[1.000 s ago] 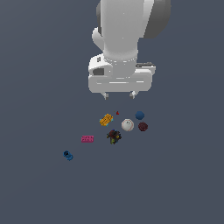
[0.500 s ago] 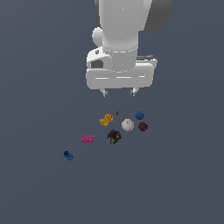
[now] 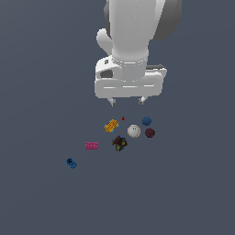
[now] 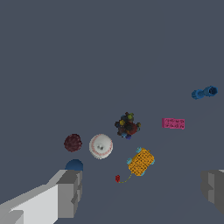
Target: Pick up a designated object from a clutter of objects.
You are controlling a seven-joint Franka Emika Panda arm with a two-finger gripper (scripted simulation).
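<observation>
Exterior view first: we see the big white arm [image 3: 133,36] hanging over a flat grey tabletop [image 3: 46,92]. Its gripper [image 3: 126,101] points down, and its two fingers stand wide apart. Nothing is between them, so it holds nothing. It floats above the little things and does not touch any of them.

We see the maroon ball [image 3: 149,133] lying on the tabletop. It is dark and bumpy. It sits at the exterior view's right end of the bunch, just beside the white ball [image 3: 133,131], with a small gap between them. The blue ball [image 3: 146,121] is close by too, a bit nearer the gripper. The gripper is near the maroon ball but not right over it.

Going toward the exterior view's left, we see the orange piece [image 3: 111,125] with a tiny red dot [image 3: 123,118] near it. Nearer to us is the dark lump [image 3: 120,143] with many colours. Then comes the pink block [image 3: 92,146], apart from the bunch. The blue piece [image 3: 71,163] lies farthest off on that side, well apart from the rest.

From the wrist view we look down between the two grey fingers [image 4: 70,192], one at each side of the picture. The maroon ball [image 4: 73,142] sits beside the white ball [image 4: 101,146]. The blue ball [image 4: 74,165] peeks out from behind one finger, partly hidden. We also see the orange piece [image 4: 141,161], the dark lump [image 4: 127,126], the pink block [image 4: 173,123] and the blue piece [image 4: 204,92].
</observation>
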